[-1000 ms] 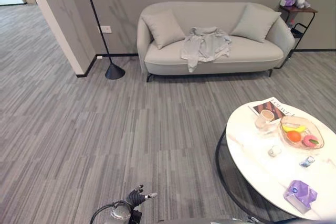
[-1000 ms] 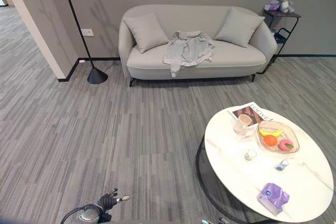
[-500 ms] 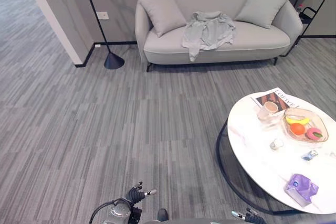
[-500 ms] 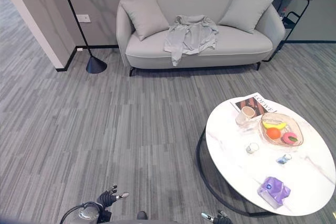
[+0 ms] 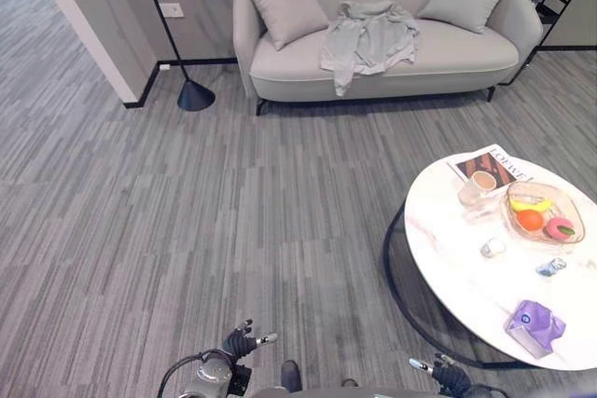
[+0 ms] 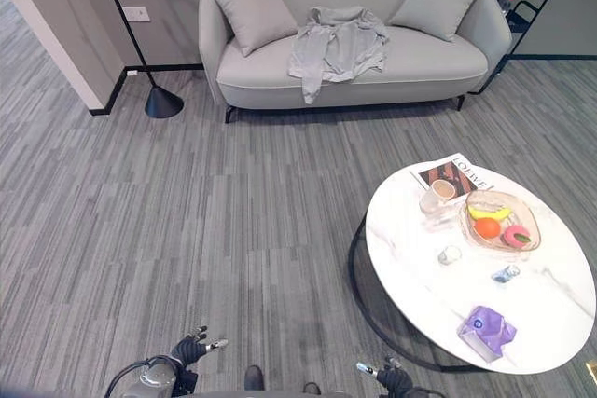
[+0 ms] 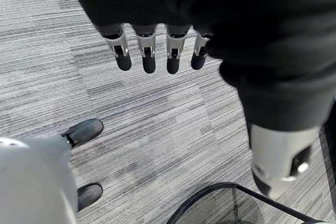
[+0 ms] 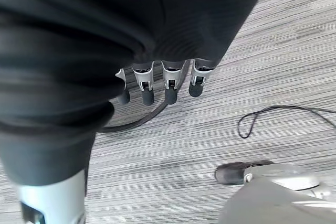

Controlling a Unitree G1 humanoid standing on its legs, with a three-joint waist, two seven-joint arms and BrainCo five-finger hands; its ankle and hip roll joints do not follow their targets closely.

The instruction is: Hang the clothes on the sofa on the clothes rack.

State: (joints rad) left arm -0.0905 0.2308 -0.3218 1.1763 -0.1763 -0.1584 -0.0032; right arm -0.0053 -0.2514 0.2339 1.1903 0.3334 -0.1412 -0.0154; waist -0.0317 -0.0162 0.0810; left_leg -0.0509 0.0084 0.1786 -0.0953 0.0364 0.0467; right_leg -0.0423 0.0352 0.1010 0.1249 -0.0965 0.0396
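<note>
A pale grey-green garment [image 5: 368, 36] lies crumpled on the middle of the light grey sofa's seat [image 5: 308, 70], one sleeve hanging over the front edge. The sofa stands against the far wall, well across the floor from me. My left hand [image 5: 240, 342] hangs low at the near edge, fingers [image 7: 148, 56] straight over the striped carpet and holding nothing. My right hand [image 5: 449, 378] hangs at the lower right, beside the round table, its fingers [image 8: 168, 85] straight and empty too.
A round white marble table [image 5: 457, 263] on a black ring base stands to the right, carrying a magazine [image 5: 492, 166], cup, fruit bowl [image 5: 543, 214] and purple pack [image 5: 534, 324]. A black pole with a cone foot [image 5: 195, 94] stands left of the sofa, near a wall corner [image 5: 89, 34].
The whole picture has shifted: the sofa sits higher and nearer in view, so the camera has moved. My right hand has come into view at the bottom edge.
</note>
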